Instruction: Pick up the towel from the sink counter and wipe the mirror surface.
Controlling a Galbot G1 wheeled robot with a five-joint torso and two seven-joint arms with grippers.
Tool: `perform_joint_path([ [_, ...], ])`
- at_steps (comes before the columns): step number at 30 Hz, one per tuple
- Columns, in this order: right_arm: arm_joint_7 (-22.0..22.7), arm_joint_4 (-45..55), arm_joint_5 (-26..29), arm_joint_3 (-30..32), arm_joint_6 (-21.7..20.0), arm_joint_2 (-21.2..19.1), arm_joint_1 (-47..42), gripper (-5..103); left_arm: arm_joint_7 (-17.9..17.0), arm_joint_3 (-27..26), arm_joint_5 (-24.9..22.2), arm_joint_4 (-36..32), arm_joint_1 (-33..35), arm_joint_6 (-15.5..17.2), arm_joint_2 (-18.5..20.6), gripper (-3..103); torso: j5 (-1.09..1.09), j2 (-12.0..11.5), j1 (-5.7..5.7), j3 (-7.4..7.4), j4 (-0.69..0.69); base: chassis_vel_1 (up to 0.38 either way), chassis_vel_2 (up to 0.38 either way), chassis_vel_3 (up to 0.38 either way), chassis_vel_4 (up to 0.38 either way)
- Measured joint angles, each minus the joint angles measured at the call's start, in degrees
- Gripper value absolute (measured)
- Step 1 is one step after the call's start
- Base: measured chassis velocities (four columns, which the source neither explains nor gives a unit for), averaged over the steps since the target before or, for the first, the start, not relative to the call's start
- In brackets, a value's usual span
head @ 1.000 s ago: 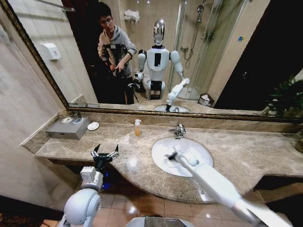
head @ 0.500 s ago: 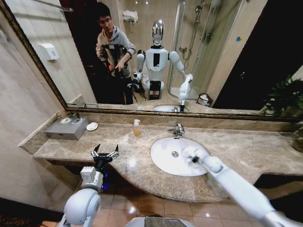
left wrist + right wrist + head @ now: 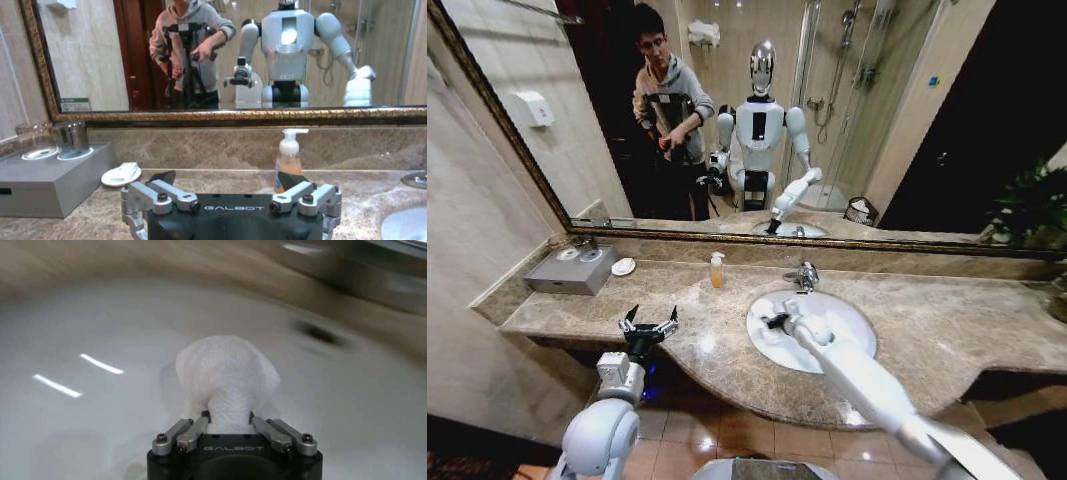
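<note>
While pinched: towel (image 3: pixel 227 375) in R end effector (image 3: pixel 227 424).

Basin (image 3: pixel 100 340) smeared by blur, towel (image 3: pixel 227 375) base hidden (inside right claw (image 3: pixel 227 426))

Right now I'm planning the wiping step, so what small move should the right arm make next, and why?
Probably lift the right gripper up toward the mirror. Its jaws are shut on the towel, which hangs low over the white basin, well short of the glass. The left gripper waits open over the counter's front edge.
</note>
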Motion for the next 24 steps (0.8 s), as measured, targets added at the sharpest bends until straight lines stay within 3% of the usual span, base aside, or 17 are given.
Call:
perform_joint_path([
  [1, 0.0, 0.0, 0.0, 0.0, 0.0, 0.0, 0.0, 18, 0.0, 0.0, 0.0, 0.0, 0.0, 0.0, 0.0, 100, 0.00, 0.0, 0.00, 0.00, 0.00, 0.000, 0.000, 0.000, 0.000],
  [3, -1.5, 1.6, -4.0, 4.5, 1.6, -5.2, -3.7, 18, 0.0, 0.0, 0.0, 0.0, 0.0, 0.0, 0.0, 100, 0.00, 0.0, 0.00, 0.00, -0.08, 0.000, 0.000, 0.000, 0.000],
  [4, -1.5, 1.6, -4.0, 4.5, 1.6, -5.2, -3.7, 18, 0.0, 0.0, 0.0, 0.0, 0.0, 0.0, 0.0, 100, 0.00, 0.0, 0.00, 0.00, -0.08, 0.000, 0.000, 0.000, 0.000],
  [7, -1.0, 8.9, -0.8, 8.4, 2.4, -10.9, -9.0, 18, 0.0, 0.0, 0.0, 0.0, 0.0, 0.0, 0.0, 100, 0.02, 0.0, -0.01, -0.01, -0.01, 0.000, 0.000, 0.000, 0.000],
  [12, 3.1, 19.4, 4.1, 12.6, 2.9, -14.3, -14.2, 18, 0.0, 0.0, 0.0, 0.0, 0.0, 0.0, 0.0, 100, 0.01, 0.0, -0.01, -0.01, 0.03, 0.000, 0.000, 0.000, 0.000],
  [15, 5.2, 26.9, 6.8, 18.7, 2.9, -16.6, -18.4, 18, 0.0, 0.0, 0.0, 0.0, 0.0, 0.0, 0.0, 100, -0.03, 0.0, -0.01, -0.01, 0.05, 0.000, 0.000, 0.000, 0.000],
  [24, 3.7, 26.8, 6.1, 30.0, 4.3, -24.1, -24.7, 18, 0.0, 0.0, 0.0, 0.0, 0.0, 0.0, 0.0, 100, 0.00, 0.0, -0.01, -0.01, 0.00, 0.000, 0.000, 0.000, 0.000],
])
